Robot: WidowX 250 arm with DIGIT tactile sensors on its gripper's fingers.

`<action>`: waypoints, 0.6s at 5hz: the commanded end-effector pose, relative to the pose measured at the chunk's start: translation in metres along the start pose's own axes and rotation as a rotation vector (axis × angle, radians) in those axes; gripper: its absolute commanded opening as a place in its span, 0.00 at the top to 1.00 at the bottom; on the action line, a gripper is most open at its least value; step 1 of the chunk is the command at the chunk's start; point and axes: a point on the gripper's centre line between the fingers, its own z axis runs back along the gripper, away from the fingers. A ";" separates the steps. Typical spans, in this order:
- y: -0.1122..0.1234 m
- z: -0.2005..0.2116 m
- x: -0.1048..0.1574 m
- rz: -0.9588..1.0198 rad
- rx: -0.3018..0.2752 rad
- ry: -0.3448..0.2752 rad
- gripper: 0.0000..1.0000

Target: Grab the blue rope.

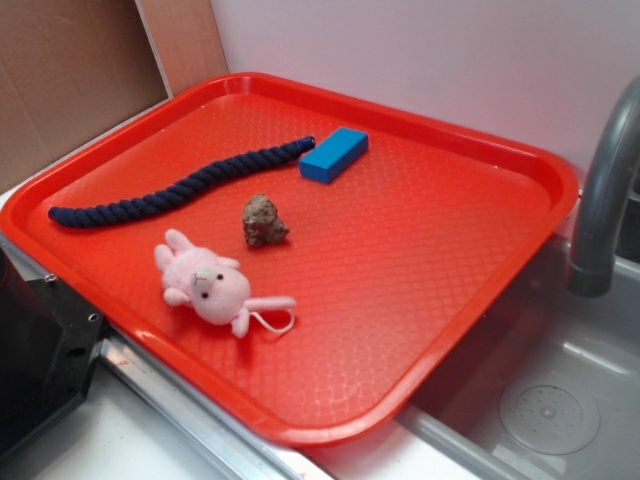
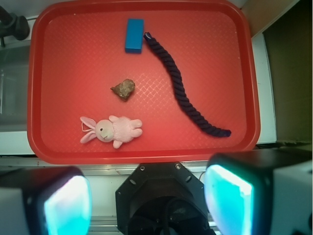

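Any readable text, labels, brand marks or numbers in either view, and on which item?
None: no word, number or logo can be read in either view.
The blue block, blue rope, pink plush toy, brown lump and red tray carry no print.
The open gripper shows none.

You have open tray (image 1: 420, 260) floor along most of the rope (image 1: 180, 190), on both long sides. Its far end lies just beside the blue block (image 1: 334, 154), so room is tight there. The rock (image 1: 264, 221) and the pink toy (image 1: 212, 285) sit near its middle, apart from it.
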 end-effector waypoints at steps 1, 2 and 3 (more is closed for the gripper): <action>0.000 0.000 0.000 0.000 0.000 0.000 0.00; 0.003 -0.005 0.004 0.013 0.001 -0.004 0.00; 0.008 -0.012 0.006 0.007 0.008 0.009 0.00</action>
